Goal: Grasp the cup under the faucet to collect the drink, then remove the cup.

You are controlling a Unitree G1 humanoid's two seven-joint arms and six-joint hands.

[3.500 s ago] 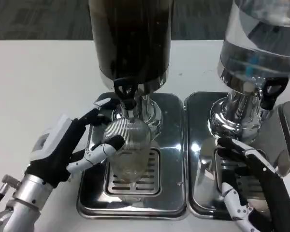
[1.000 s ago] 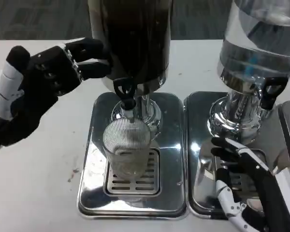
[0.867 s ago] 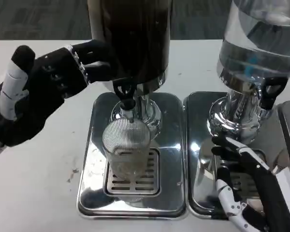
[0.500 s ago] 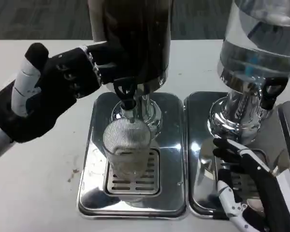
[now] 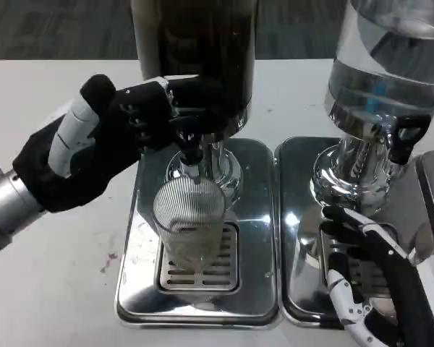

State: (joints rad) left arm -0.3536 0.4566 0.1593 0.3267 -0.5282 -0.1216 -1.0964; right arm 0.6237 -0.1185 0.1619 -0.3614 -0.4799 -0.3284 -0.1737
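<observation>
A clear ribbed cup point(image 5: 190, 224) stands upright on the grate of the left drip tray point(image 5: 257, 238), right below the black faucet point(image 5: 186, 139) of the dark drink dispenser point(image 5: 195, 58). My left hand point(image 5: 108, 141) is raised above the cup, its black fingers reaching onto the faucet lever; it holds nothing I can see. My right hand point(image 5: 380, 275) rests low over the right drip tray point(image 5: 298, 217), fingers spread, holding nothing. The cup looks nearly empty.
A second dispenser point(image 5: 383, 72) with clear liquid stands at the right on its own tray, with a black faucet point(image 5: 403, 137). White table surface point(image 5: 50, 289) lies open to the left of the trays.
My left hand let go of the cup, rose, and has moved right until its fingers reach the dark dispenser's faucet. The cup and my right hand have stayed put.
</observation>
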